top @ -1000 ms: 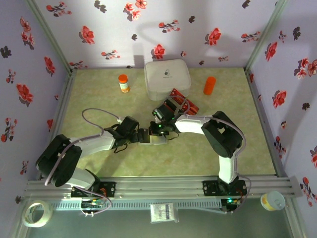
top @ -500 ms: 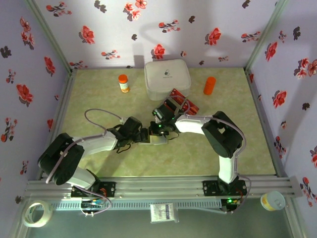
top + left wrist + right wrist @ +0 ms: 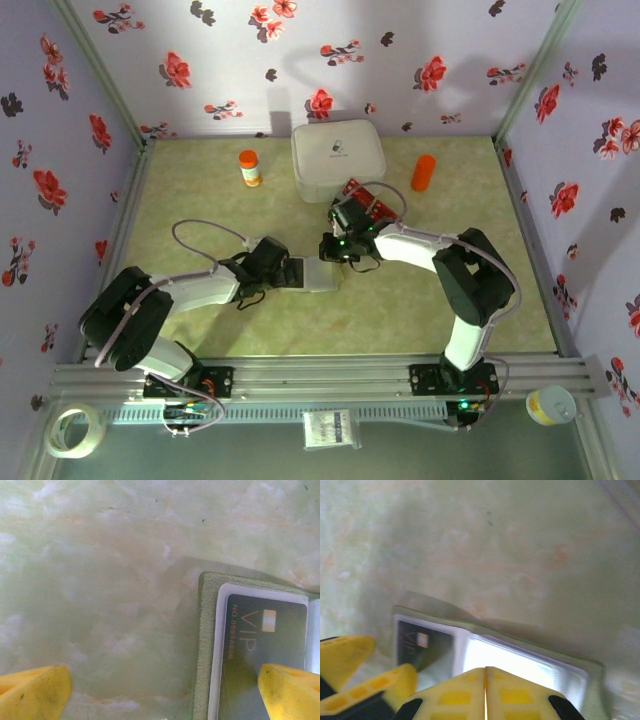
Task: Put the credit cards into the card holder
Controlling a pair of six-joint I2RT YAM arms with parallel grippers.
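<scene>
Two arms met at the middle of your pale green marbled counter [image 3: 390,320], and I recorded the following. Your small olive-green folding card holder [image 3: 322,276] lay opened flat there, between the two wrists. One dark grey glossy credit card marked VIP [image 3: 262,630] lay on the left half of its pale grey inside. The other half glared white under the light.

Your left jaws stood wide open. One yellow fingertip [image 3: 33,696] was over bare counter and its partner over the dark card's near end; whether that one touched the card, I could not tell. Your right jaws were pressed together, nothing visible between them, low over the holder's bright half.

Several red glossy credit cards [image 3: 368,203] lay behind the right wrist, just beside the front right corner of the white rounded box [image 3: 337,158]. A white bottle with an orange cap [image 3: 249,168] stood left of that box, and a plain orange cylinder [image 3: 424,172] stood to its right.
</scene>
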